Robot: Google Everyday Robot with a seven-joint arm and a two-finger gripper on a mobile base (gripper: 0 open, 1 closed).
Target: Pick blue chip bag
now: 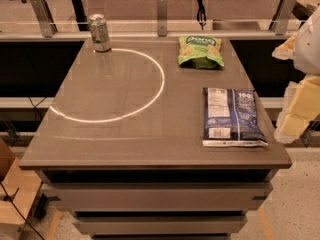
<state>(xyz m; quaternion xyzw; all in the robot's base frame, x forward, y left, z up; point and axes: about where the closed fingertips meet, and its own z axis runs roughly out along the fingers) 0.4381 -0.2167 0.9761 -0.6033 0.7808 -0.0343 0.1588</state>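
The blue chip bag (231, 116) lies flat near the right front edge of the grey table (125, 139). It is dark navy with white label panels, and its white sealed edge faces the front. My gripper (294, 115) is a pale cream shape at the right edge of the view. It hangs off the table's right side, just right of the bag and apart from it.
A smaller green snack bag (200, 51) lies at the back right of the table. A soda can (99, 32) stands upright at the back left. A bright ring of light crosses the tabletop. A railing with metal posts runs behind the table.
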